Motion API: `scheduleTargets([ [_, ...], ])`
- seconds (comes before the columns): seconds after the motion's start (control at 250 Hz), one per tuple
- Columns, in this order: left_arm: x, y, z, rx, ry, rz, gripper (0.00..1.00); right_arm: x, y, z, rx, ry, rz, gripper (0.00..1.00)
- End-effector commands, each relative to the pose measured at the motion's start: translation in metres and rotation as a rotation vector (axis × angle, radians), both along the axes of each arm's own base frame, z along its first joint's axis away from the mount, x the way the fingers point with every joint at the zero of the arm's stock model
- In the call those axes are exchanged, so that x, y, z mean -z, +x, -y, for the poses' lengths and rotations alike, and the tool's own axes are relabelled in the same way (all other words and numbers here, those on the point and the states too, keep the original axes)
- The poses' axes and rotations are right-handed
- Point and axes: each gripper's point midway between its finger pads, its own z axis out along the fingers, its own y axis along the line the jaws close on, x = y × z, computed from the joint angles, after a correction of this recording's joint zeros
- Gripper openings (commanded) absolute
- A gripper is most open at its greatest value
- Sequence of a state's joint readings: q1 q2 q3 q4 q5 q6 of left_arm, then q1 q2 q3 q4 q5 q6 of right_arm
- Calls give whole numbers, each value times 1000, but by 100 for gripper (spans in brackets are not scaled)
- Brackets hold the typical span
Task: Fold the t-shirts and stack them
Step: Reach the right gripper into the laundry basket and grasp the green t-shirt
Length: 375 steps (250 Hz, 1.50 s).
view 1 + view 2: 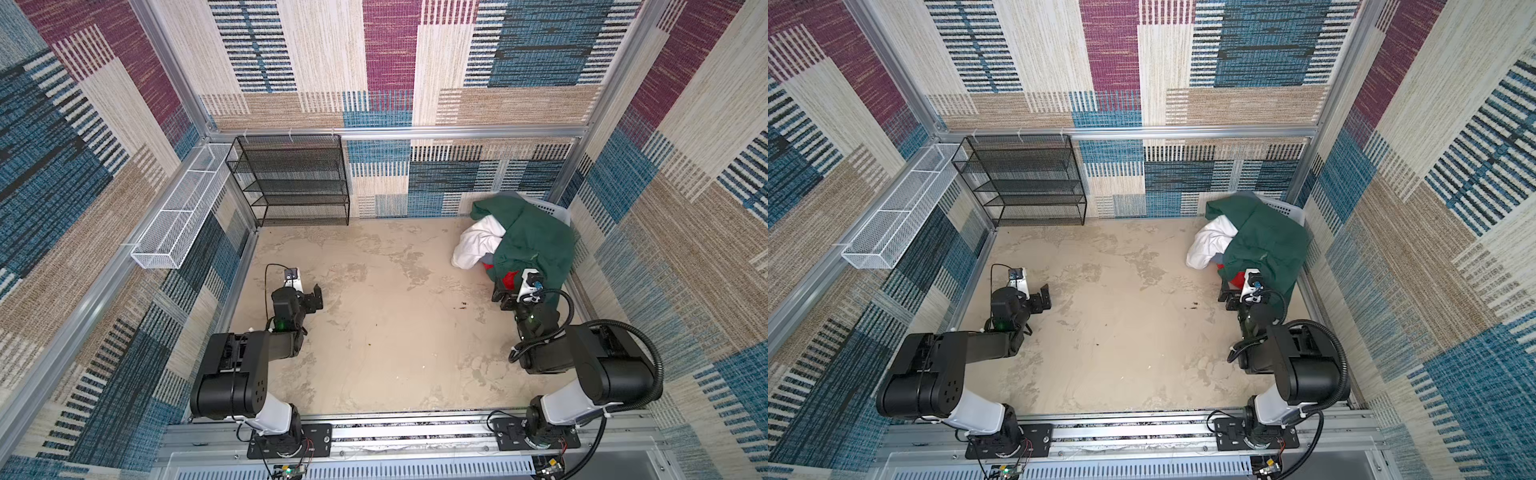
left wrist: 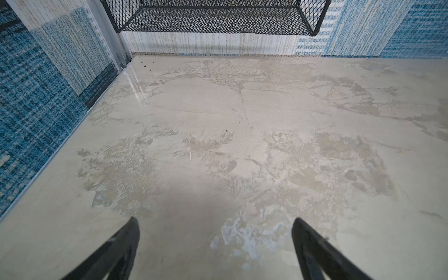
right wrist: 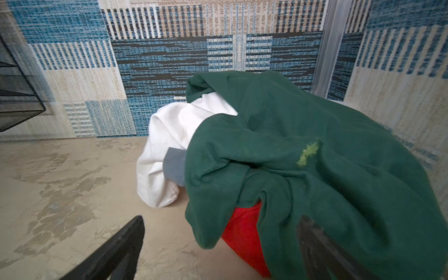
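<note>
Left gripper [image 1: 316, 298]: jaws fully apart, empty, above the table [image 1: 395, 340] near its left edge. Right gripper [image 1: 502, 297]: jaws fully apart, clamping nothing, at the pile's near side. Far right corner: green t-shirt [image 1: 536, 237] draped over the basket [image 1: 556, 212], partly covering the white t-shirt [image 1: 478, 241], red t-shirt [image 1: 509, 279] and grey t-shirt [image 3: 174, 167].

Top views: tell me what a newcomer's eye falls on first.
The dark green t-shirt draped over a heap at the far right corner, with a white t-shirt and a red t-shirt showing beneath. Next, the black mesh shelf against the back wall, left of centre.
</note>
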<state>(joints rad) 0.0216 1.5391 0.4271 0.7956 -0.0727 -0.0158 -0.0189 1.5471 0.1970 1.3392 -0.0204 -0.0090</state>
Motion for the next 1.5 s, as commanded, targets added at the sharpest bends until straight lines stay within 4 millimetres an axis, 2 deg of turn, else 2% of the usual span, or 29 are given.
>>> scheduleTargets([
  [0.0,-5,2,-1,-3,2,22,98,-1,1,-8,-48,-21,4,98],
  [0.864,-8,2,-2,2,-11,27,98,-1,3,-4,-26,-17,-6,98],
  [0.936,-15,1,-3,-9,-10,26,98,-5,6,0,5,-11,-4,98],
  [1.08,-24,-1,0,-6,6,11,98,-1,33,7,60,31,-160,98],
  [1.196,-31,-6,4,-16,36,-19,100,-4,26,11,101,133,-174,98],
  [1.264,-41,-9,12,-4,61,-11,99,-16,18,8,90,156,-139,98],
  [1.344,-59,-15,25,10,66,21,99,-26,16,28,219,260,-137,98],
  [1.496,-92,-24,63,66,19,73,98,-47,33,21,190,332,-201,98],
])
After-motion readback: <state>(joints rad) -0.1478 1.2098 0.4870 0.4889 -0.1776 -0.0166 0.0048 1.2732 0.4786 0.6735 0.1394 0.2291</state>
